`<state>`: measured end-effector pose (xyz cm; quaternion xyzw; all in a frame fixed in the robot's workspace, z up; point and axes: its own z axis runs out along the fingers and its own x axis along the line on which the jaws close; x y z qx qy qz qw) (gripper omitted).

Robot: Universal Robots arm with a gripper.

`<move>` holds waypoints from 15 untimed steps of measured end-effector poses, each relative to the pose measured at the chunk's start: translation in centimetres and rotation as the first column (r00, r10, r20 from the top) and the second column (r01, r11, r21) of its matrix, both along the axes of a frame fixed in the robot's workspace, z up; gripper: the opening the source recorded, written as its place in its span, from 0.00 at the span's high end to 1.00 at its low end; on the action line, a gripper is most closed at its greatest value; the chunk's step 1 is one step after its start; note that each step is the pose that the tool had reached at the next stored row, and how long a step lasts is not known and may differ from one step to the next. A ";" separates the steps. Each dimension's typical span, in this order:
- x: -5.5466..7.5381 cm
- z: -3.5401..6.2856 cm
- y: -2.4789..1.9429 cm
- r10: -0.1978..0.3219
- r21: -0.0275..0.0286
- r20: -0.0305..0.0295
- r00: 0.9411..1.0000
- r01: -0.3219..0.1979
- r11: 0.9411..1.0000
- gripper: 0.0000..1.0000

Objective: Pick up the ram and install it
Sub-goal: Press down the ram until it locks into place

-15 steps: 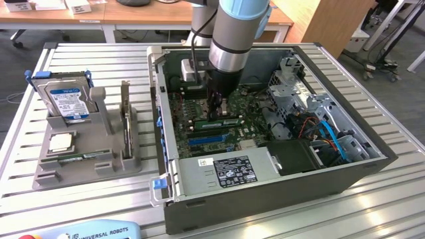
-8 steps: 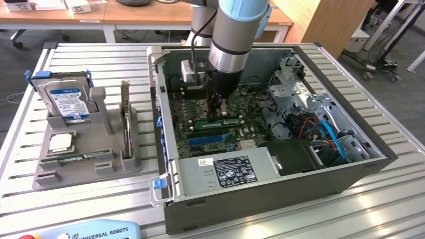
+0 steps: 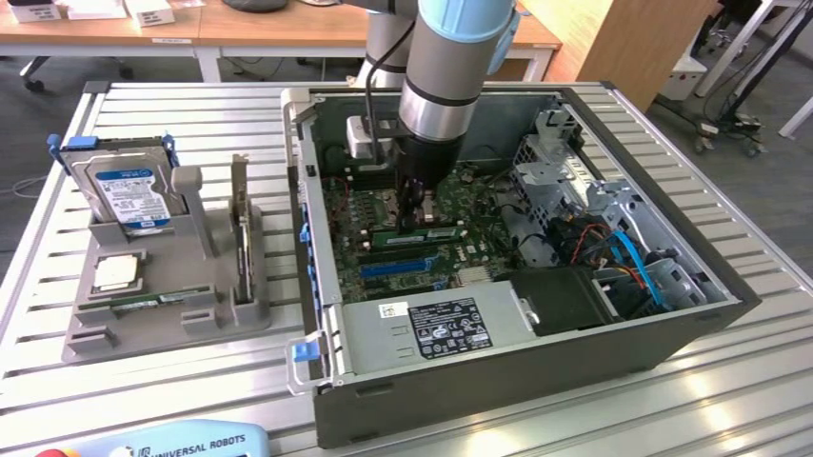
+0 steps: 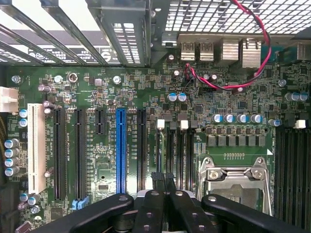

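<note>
- Desk (image 3: 152, 400), exterior view's left: a grey holder (image 3: 166, 314) carries a drive (image 3: 128, 195), a silver chip (image 3: 117, 273) and 1 ram (image 3: 159, 303) lying flat at its front.
- Middle: the gripper (image 3: 413, 221) is down inside the open case (image 3: 508, 371), over the motherboard (image 4: 97, 97); its jaws are closed.
- The wrist view puts the fingertips (image 4: 163, 178) together just above the slots beside the CPU socket (image 4: 233, 177). I cannot tell whether a ram is pinched between them.
- Risk: a tilted or offset stick would jam in its slot and strain the board.
- Exterior view's right: blue cables (image 3: 635, 262) and a metal cage (image 3: 559, 157) crowd the case, near the arm.
</note>
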<state>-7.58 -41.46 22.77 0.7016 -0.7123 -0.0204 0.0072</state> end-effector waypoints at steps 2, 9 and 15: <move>0.0 -0.01 0.00 0.000 0.000 0.000 1.000 0.000 1.000 0.90; 0.0 -0.13 0.00 0.000 0.000 0.000 1.000 0.000 1.000 0.90; 0.0 -0.21 0.00 0.000 0.000 0.000 1.000 0.000 1.000 0.90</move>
